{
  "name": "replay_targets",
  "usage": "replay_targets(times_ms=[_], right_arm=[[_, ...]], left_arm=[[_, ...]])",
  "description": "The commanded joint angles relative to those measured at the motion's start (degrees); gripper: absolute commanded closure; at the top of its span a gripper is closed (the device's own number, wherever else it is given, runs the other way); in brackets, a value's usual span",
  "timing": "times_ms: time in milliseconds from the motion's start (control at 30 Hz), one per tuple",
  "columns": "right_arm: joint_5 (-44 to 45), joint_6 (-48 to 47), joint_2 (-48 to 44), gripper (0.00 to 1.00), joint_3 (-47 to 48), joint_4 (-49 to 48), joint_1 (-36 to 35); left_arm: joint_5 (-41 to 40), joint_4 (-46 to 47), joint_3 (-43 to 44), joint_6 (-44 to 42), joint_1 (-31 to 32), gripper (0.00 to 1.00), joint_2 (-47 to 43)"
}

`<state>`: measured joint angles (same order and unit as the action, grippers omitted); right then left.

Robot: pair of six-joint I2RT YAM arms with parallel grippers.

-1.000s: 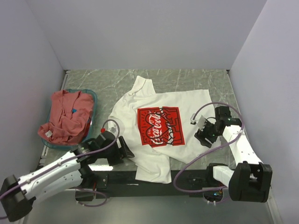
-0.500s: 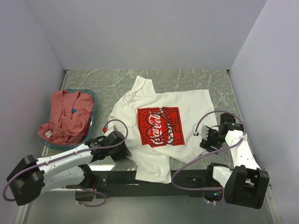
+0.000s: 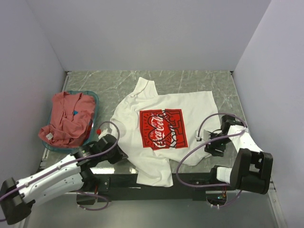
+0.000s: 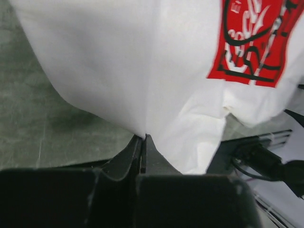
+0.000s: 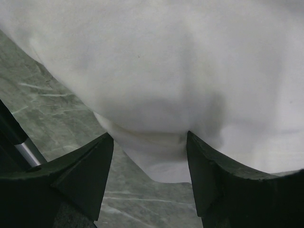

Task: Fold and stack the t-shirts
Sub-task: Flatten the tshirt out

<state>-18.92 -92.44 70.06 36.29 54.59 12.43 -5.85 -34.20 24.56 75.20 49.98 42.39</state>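
Note:
The white t-shirt with the red Coca-Cola print lies spread on the marble table, its lower part hanging over the near edge. My left gripper sits at the shirt's near left edge. In the left wrist view the gripper is shut, pinching a fold of the white cloth. My right gripper is low at the shirt's right hem. In the right wrist view it stands open, with the cloth's edge lying between the fingers. The salmon-red t-shirt lies crumpled in the basket.
The teal plastic basket stands at the left, close to the left wall. Grey walls close in the table on the left, right and back. A black rail runs along the near table edge under the hanging cloth.
My left gripper has closed on the white t-shirt's near left edge. My right gripper has slid nearer along the shirt's right hem and stays open.

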Motion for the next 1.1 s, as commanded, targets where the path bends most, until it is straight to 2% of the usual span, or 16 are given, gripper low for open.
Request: replay_targets(times_ms=[0, 200, 267, 300, 333, 400, 433, 567, 700, 800, 867, 900, 967, 1000, 1033, 1067], right_arm=[[1.08, -2.74, 1.04, 0.31, 0.97, -1.15, 0.41], [1.33, -3.62, 2.80, 0.33, -0.95, -1.23, -0.21], [2.74, -3.10, 3.23, 0.38, -3.06, -4.39, -0.21], [3.09, -2.57, 3.41, 0.42, -3.42, -5.36, -0.38], [3.27, -1.52, 3.59, 0.57, -3.60, -6.15, -0.30], [3.27, -0.29, 3.85, 0.74, -2.20, -4.51, -0.12], [3.45, 0.68, 3.59, 0.86, -0.63, -3.36, 0.14], [4.15, -2.38, -3.60, 0.90, 2.72, 3.32, 2.95], [9.23, -7.03, -10.64, 0.91, 4.92, 11.48, 4.45], [12.14, -8.80, -14.68, 0.89, 4.32, 15.01, 4.71], [15.04, -9.86, -16.80, 0.77, 2.30, 15.20, 4.63], [16.09, -9.77, -17.32, 0.59, 1.51, 14.50, 4.63], [16.02, -8.20, -18.12, 0.53, 1.06, 12.83, 4.71], [14.97, -6.19, -17.95, 0.48, 1.67, 12.22, 4.80], [11.57, -4.95, -17.07, 0.47, 4.20, 12.30, 4.97], [9.71, -2.24, -16.28, 0.42, 5.88, 12.47, 5.15]], left_arm=[[1.36, -9.11, 2.78, 2.49, 0.30, 1.00, -5.12], [1.72, -11.86, 3.30, 3.02, 0.30, 0.99, -6.80], [0.58, -13.70, 4.53, 3.11, 0.30, 0.99, -7.49], [-0.99, -14.58, 6.36, 2.94, 0.30, 0.99, -7.67], [-2.14, -16.41, 7.43, 2.94, 0.30, 0.99, -7.85], [-5.38, -18.79, 10.67, 2.76, 0.30, 0.99, -8.03], [-6.27, -21.15, 11.64, 2.67, 0.30, 0.99, -8.11], [-8.92, -24.60, 14.46, 2.76, 0.30, 1.00, -9.43], [-7.26, -26.27, 14.82, 2.59, 0.21, 1.00, -10.40], [-2.78, -25.57, 14.03, 0.57, 0.30, 1.00, -10.84], [2.40, -24.26, 13.68, -3.10, 0.30, 1.00, -11.19], [4.33, -22.16, 13.33, -4.69, 0.30, 1.00, -11.28], [9.61, -20.57, 13.76, -9.36, 0.39, 0.84, -12.24], [10.67, -20.13, 14.46, -10.33, 0.30, 0.72, -12.59], [11.12, -20.38, 15.25, -11.81, 0.30, 0.47, -13.47], [10.08, -20.91, 17.61, -12.44, 0.30, 0.38, -13.91]])
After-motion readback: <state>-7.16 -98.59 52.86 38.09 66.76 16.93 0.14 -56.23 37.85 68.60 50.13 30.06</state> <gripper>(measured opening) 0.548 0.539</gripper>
